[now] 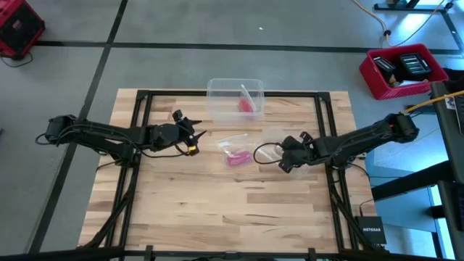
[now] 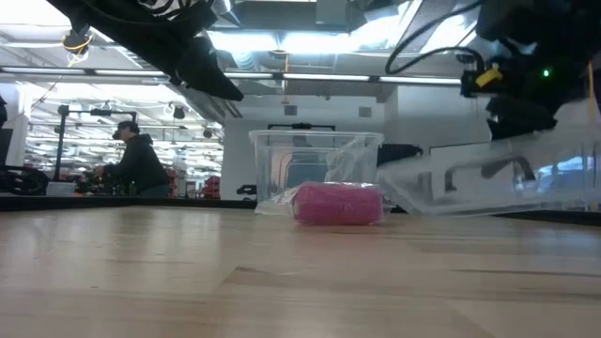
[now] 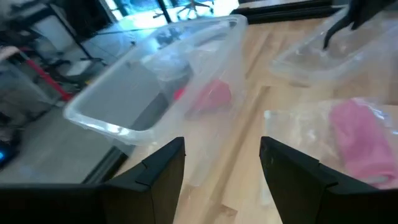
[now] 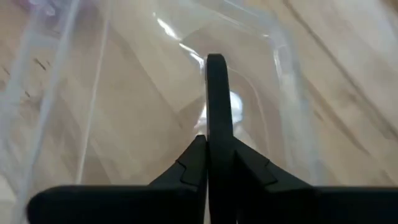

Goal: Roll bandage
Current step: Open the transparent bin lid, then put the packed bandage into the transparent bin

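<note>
Pinching the thin rim of the clear lid (image 1: 267,153) with the right gripper (image 1: 281,157), clamped narrow on the plastic and lifting it off the wood just right of centre. Waiting on the left with the left gripper (image 1: 194,136), spread wide, gripping nothing, aimed between the clear plastic box (image 1: 217,90) and the roll. Spotting the bandage (image 1: 236,156) now: lying mid-table as a short pink cylinder inside the crinkled clear wrapper (image 1: 230,143), between the two claws and touching neither. Looks like clearing away before any rolling, judging by that raised lid. Best to carry the lid off to the right and set it down well away from the pink roll, so as not to drag the wrapper along. Worth going gently, too, given how slippery and springy such thin plastic tends to be. Then come in with the wide left claw from the side, square to the roll, and avoid snagging the wrapper. Also noting something pink inside the far box; cannot tell what. Working on a pale butcher-block table (image 1: 217,217) with a black frame, over grey floor crossed with dark lines. Off to the far right, a red crate (image 1: 402,69) of dark parts. Beyond the table, a bright workshop hall and a person (image 2: 136,160) at a bench.
</note>
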